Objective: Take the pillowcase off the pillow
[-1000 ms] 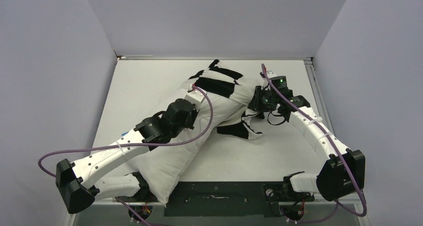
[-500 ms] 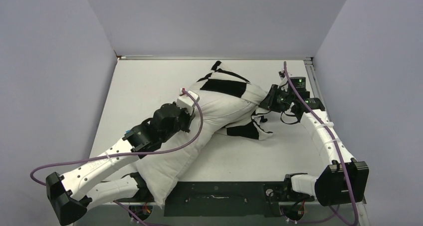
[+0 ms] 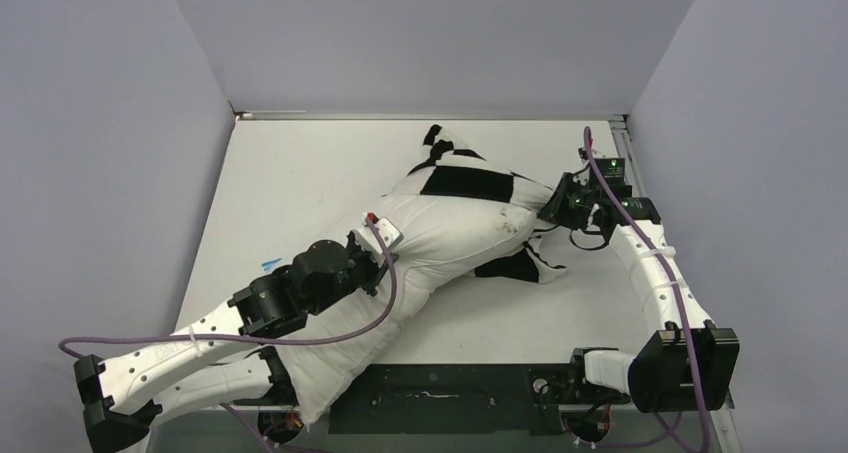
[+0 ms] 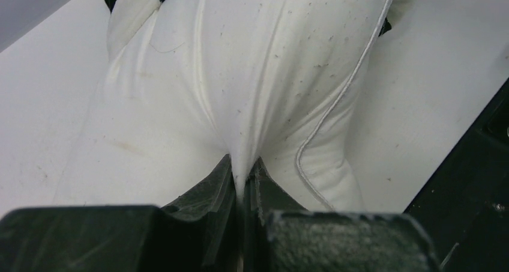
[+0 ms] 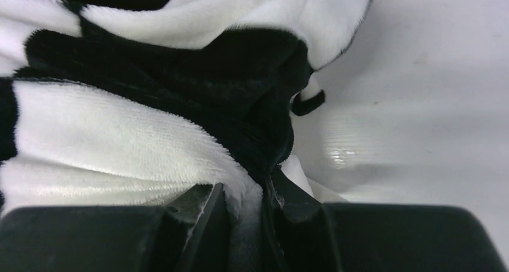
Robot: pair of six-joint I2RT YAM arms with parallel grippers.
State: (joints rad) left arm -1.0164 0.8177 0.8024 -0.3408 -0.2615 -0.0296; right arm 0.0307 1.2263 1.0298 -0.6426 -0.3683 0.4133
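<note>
Pale grey walls close in a white surface (image 3: 300,173), and one pillow (image 3: 440,238) lies slantwise across it. Its near end reaches the near edge by the left arm's base. Its far end sits inside the one pillowcase (image 3: 470,181), which is bunched around that end toward the right. The left gripper (image 4: 243,179) is clamped tight on a fold of the pillow's plain white cloth. The right gripper (image 5: 261,203) is almost closed, pinching the plush checkered fabric at the cover's right edge. Both things look light, soft and limp. The stuffing will likely squash and the cloth stretch before anything slides, so a deep pinch on a thick fold or seam should hold better than a shallow one. The plush cover probably clings to the pillow.
</note>
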